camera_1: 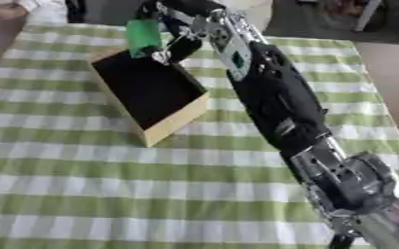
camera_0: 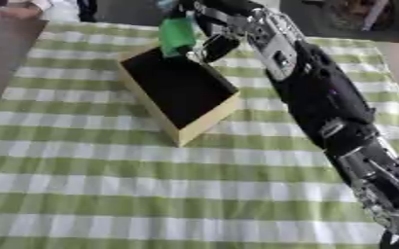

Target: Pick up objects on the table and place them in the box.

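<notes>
In the left eye view, my right hand (camera_0: 205,36) curls its fingers around a green object (camera_0: 176,35) at the box's (camera_0: 194,129) far end, upper centre; the dark inside looks bare. In the right eye view, striped tablecloth (camera_1: 109,185) lies open below.
</notes>
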